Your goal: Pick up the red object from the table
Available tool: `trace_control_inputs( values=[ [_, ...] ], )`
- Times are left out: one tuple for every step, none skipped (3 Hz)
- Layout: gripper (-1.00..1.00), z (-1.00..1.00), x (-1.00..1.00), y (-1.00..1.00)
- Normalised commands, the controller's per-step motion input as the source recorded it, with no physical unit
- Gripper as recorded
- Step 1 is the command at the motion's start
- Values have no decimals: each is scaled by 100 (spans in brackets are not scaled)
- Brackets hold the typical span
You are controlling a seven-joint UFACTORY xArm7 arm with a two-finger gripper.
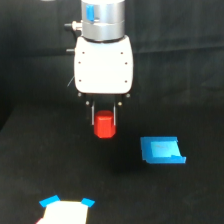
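— What's your arm doing?
— Your gripper (104,119) hangs straight down, fingers clamped on the red object (105,125).
— And below?
— The black table (30,165), a blue piece (161,150) toward the exterior view's right, dark backdrop behind.

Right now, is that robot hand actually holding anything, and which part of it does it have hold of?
Yes: the hand grips the red object by its upper sides, one thin finger on each side; the lower part hangs free below.
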Motion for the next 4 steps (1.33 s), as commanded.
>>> trace_control_inputs(
  values=[
    [-88,-27,27,5],
    [-100,-52,-1,22],
    [-51,-17,-25,-30],
    [-83,-12,3,-32]
  ],
)
